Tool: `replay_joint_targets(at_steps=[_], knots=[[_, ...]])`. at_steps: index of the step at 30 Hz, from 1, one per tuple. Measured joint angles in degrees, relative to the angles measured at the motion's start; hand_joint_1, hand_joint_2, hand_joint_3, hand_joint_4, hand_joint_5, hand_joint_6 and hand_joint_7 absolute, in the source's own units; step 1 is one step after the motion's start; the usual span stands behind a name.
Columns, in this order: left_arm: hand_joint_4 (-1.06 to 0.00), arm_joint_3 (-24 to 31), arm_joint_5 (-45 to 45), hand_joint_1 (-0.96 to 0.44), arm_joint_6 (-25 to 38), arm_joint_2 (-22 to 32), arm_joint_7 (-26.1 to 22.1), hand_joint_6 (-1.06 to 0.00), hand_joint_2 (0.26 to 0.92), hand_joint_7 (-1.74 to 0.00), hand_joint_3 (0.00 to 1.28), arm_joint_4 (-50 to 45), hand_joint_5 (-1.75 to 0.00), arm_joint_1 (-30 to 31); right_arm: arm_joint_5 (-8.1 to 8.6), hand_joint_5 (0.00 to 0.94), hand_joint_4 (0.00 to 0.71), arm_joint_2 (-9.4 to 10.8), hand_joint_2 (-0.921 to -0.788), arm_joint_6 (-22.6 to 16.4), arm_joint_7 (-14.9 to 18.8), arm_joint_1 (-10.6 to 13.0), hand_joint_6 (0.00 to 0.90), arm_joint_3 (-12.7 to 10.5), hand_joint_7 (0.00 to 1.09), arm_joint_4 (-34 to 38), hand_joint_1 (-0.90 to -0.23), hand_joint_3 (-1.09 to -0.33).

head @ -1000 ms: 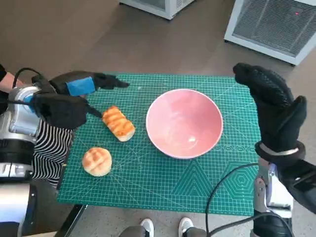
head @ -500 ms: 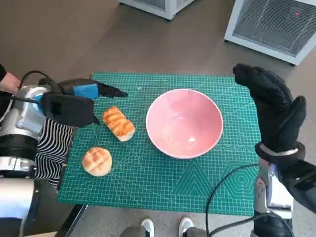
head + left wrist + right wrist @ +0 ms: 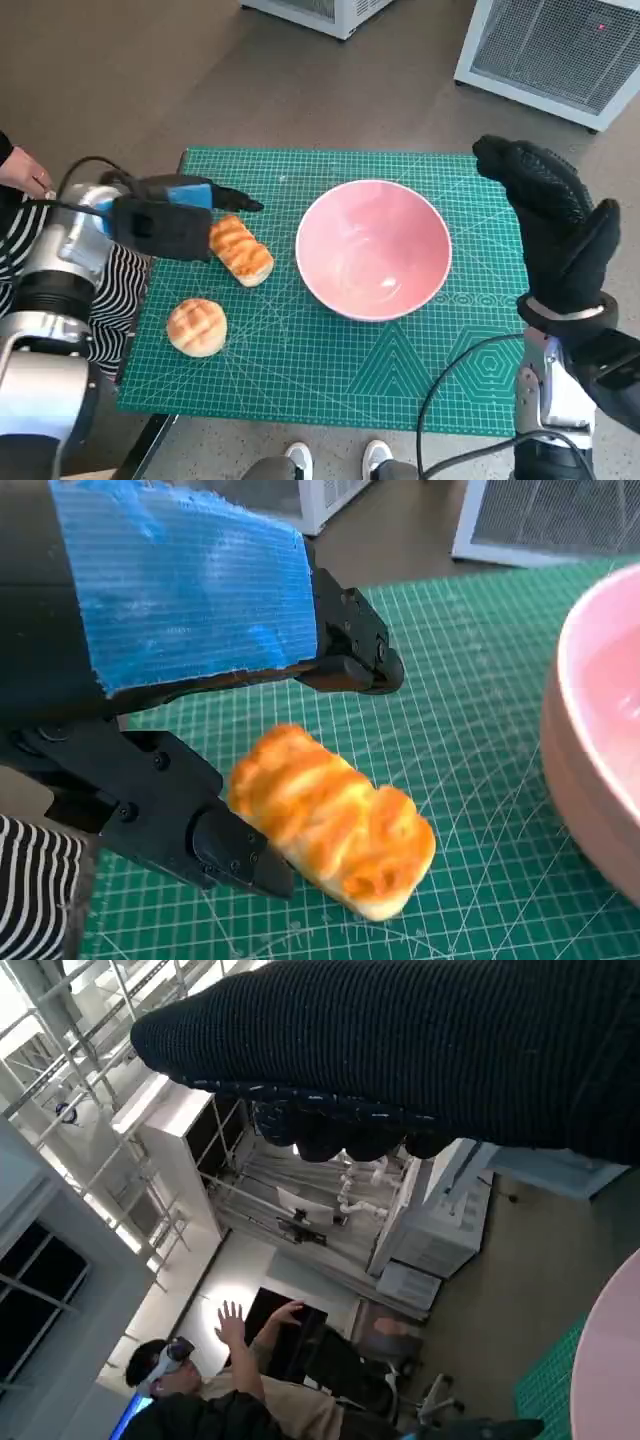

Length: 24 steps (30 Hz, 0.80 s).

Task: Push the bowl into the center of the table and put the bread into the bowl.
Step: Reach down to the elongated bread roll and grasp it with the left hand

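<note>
Green cutting mat (image 3: 330, 370) covers the tabletop, with brown floor beyond. On it sits a pink bowl (image 3: 373, 248), close to the middle, empty. Just left of the bowl lies a striped bread roll (image 3: 240, 249), and a round bun (image 3: 196, 326) rests nearer the mat's front left corner. The left robot hand (image 3: 165, 222) hovers at the roll, fingers (image 3: 350, 655) spread to either side of it, gripping nothing. The right robot hand (image 3: 555, 225) is raised beside the bowl, flat and empty.
</note>
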Motion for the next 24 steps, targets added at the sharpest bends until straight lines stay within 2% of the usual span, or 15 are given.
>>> replay_joint_targets(at_steps=[17, 24], knots=[[-0.28, -6.06, 6.95, -0.02, 1.27, -4.03, 8.8, -0.44, 0.76, -0.01, 0.01, 2.66, -0.01, 0.05, 0.08, 0.015, 0.177, 0.37, -0.921, 1.55, -0.78, 0.79, 0.076, -0.01, 0.44, -1.21, -0.704, -0.722], [-0.36, -9.18, 10.43, -0.03, 1.95, -5.1, 13.05, -0.47, 0.8, -0.01, 0.03, 3.86, -0.03, 0.06, 0.26, 0.013, 0.178, 0.37, -0.921, 2.19, -1.05, 1.11, 0.079, -0.1, 0.45, -1.94, -0.703, -0.714]])
